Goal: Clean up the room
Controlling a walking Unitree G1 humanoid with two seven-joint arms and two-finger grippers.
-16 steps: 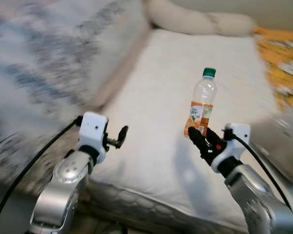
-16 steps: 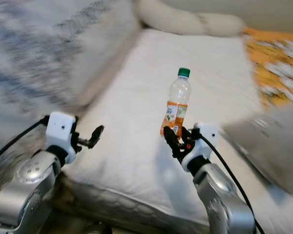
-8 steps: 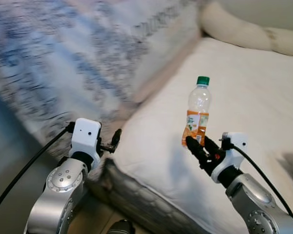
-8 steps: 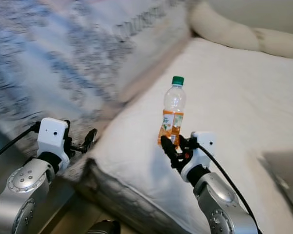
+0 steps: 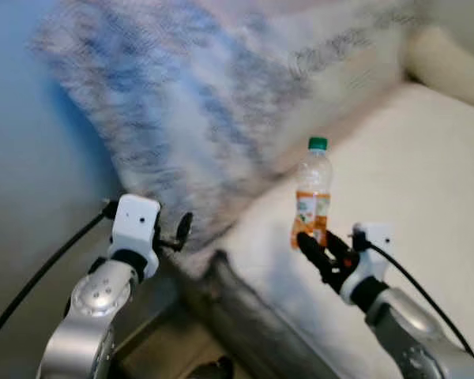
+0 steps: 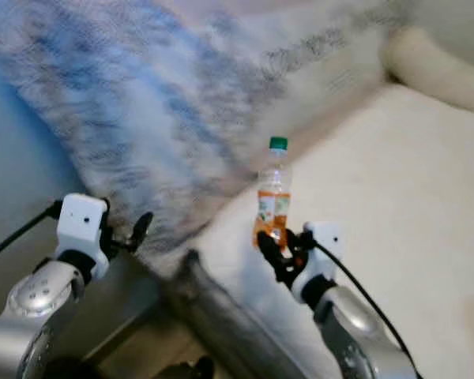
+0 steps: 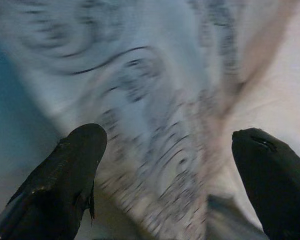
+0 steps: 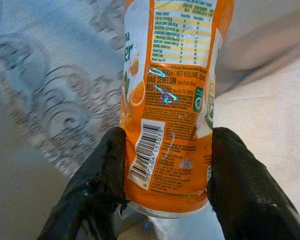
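1. Right tool (image 5: 320,246) clamped on a plastic bottle (image 5: 312,193), fingers (image 8: 97,185) pressed to both sides of its orange label near the base.
2. Bottle held upright in the air over the white bed (image 5: 426,181), green cap (image 5: 318,143) on top, mostly clear above the label.
3. Left tool (image 5: 182,229) raised well apart from the bottle, fingers (image 7: 65,170) spread wide with nothing between them.
4. Blue-grey patterned blanket (image 5: 205,103) behind both tools, draped beside the bed; views blurred.
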